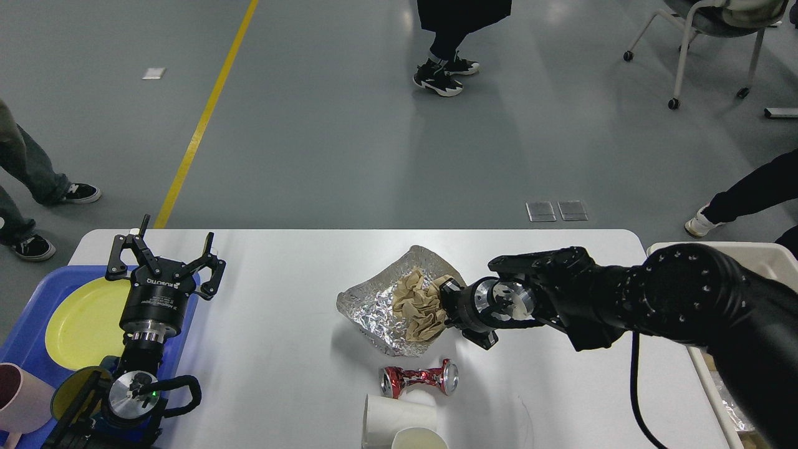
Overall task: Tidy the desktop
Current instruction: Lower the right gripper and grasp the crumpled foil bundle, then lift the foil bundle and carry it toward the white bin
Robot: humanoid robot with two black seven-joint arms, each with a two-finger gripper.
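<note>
Lab or workshop hall: grey floor (349,156), yellow floor line (202,118), wheeled chair (704,37).

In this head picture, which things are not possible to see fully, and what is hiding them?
1. Right claw: its tips sit behind the crumpled brown paper on the foil; open or shut cannot be told.
2. Paper cups: cut off by the bottom edge.
3. Beige bin: mostly covered by the right arm, and cut off by the right edge.
4. Blue tray: partly behind the left arm and claw, cut off by the left edge.
</note>
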